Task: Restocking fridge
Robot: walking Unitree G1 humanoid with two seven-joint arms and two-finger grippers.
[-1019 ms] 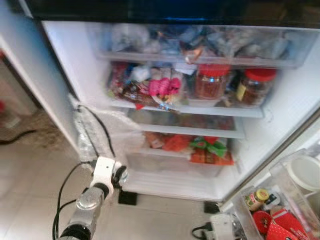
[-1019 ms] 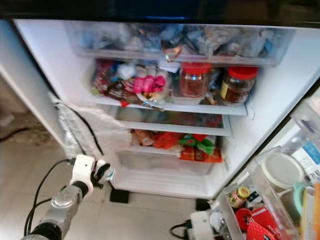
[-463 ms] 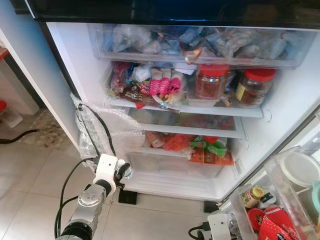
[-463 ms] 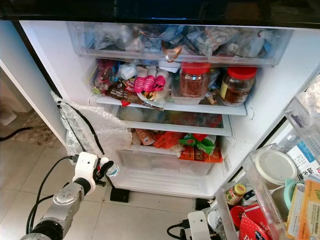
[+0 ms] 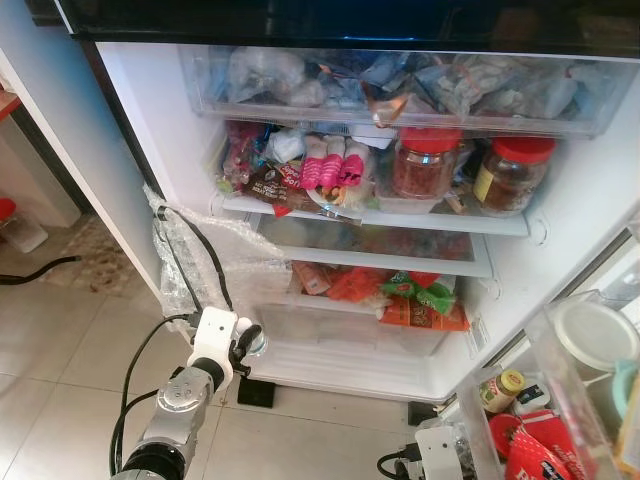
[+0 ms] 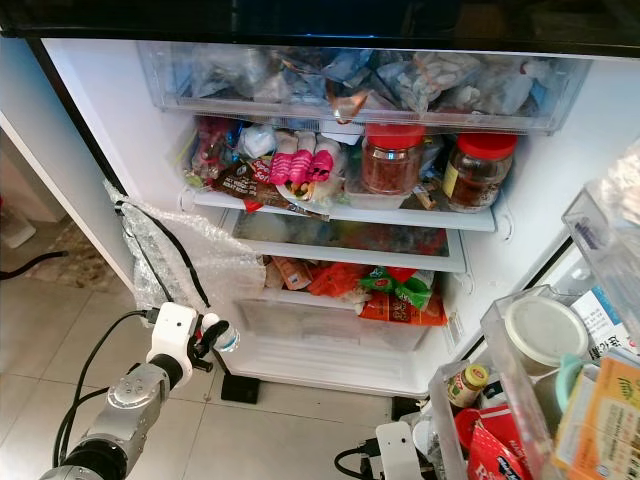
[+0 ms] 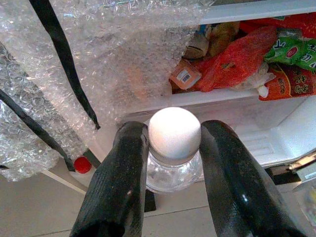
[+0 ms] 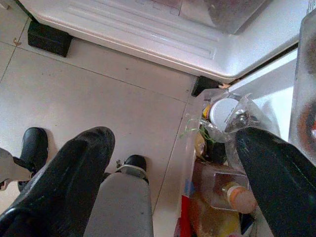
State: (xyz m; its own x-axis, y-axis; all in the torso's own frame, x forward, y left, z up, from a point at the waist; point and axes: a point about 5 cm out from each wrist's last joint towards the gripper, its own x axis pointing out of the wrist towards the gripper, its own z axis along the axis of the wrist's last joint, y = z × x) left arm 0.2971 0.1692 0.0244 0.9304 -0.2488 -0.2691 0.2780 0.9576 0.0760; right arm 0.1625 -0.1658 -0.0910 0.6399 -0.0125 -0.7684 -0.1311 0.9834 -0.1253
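Observation:
My left gripper [image 7: 174, 132] is shut on a small clear bottle [image 7: 173, 148] with a white cap, its black fingers [image 7: 118, 182] on either side of the neck. From the head, this gripper [image 5: 246, 341] hangs low in front of the open fridge, by the left end of the clear bottom drawer [image 5: 345, 335]. Above the drawer, red and green packets [image 5: 405, 295] lie on a shelf. Higher up stand two red-lidded jars [image 5: 425, 165]. My right gripper [image 8: 173, 138] is open and holds nothing, pointing down at the floor beside the door bins.
Bubble wrap [image 5: 195, 265] and black cables [image 5: 135, 375] hang at the fridge's lower left corner. The open door stands on the right, its bins [image 6: 540, 350] crowded with containers and packets. The top drawer [image 5: 400, 85] is packed with bags. Tiled floor [image 5: 60, 350] stretches to the left.
The picture has sharpened and shifted a little as the camera moved. The left gripper still holds the bottle at about the same spot by the bottom drawer.

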